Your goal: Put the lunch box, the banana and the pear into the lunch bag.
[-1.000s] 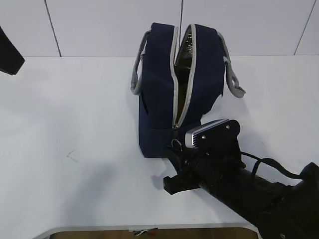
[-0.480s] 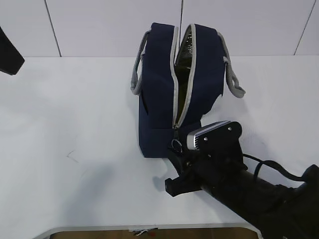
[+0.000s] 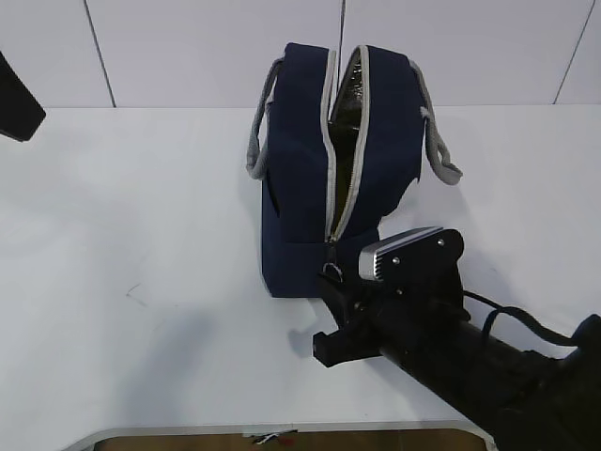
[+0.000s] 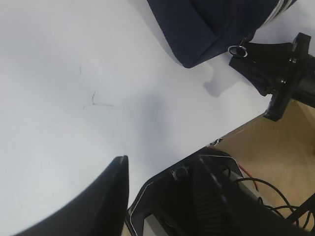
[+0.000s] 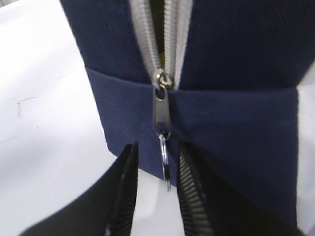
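Right wrist view: right end effector (image 5: 156, 189) parted, fingers flanking the ring pull (image 5: 165, 169) under the lunch bag (image 5: 221, 88) zipper, lower centre; left end effector's state unclear.

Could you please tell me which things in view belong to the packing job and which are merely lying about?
Job:
- boxy navy-blue fabric lunch bag, its grey zipper open
- metal ring pull, between the right gripper fingers

Lying about:
- white table, with a faint scratch mark
- no lunch box or fruit visible

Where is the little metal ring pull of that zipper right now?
The metal ring pull hangs at the bottom end of the navy-blue fabric lunch bag, in the gap between the right gripper fingers, which are open around it.
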Controlling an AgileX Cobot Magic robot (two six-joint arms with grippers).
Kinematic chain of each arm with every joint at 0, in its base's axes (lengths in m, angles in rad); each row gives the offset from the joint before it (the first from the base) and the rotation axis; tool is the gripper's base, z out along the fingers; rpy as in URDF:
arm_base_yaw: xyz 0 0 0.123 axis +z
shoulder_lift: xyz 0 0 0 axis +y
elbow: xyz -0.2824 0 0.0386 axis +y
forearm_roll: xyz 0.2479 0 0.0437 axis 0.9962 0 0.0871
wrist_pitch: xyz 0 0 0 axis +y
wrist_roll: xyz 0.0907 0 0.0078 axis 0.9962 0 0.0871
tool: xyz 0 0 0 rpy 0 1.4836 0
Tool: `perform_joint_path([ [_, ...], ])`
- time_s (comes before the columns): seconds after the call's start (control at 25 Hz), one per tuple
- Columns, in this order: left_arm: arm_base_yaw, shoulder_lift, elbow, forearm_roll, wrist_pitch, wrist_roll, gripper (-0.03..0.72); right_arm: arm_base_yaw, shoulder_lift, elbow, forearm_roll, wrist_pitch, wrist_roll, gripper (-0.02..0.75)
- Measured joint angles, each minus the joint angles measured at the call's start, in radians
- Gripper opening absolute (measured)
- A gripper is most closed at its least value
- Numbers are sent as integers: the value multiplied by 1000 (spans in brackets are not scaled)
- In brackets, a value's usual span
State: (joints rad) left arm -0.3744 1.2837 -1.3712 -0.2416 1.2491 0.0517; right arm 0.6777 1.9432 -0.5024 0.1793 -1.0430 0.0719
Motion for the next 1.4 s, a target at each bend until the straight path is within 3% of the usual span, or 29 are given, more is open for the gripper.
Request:
perform_joint_path([
  [0.28,0,0,0,0,0,0,323,0,0,4,0,-1,2,236],
  [0.6,0,0,0,0,0,0,321,0,0,38,0,-21,3,151],
  [1.4,0,0,0,0,2,0,313,0,0,42,0,-51,29,125],
])
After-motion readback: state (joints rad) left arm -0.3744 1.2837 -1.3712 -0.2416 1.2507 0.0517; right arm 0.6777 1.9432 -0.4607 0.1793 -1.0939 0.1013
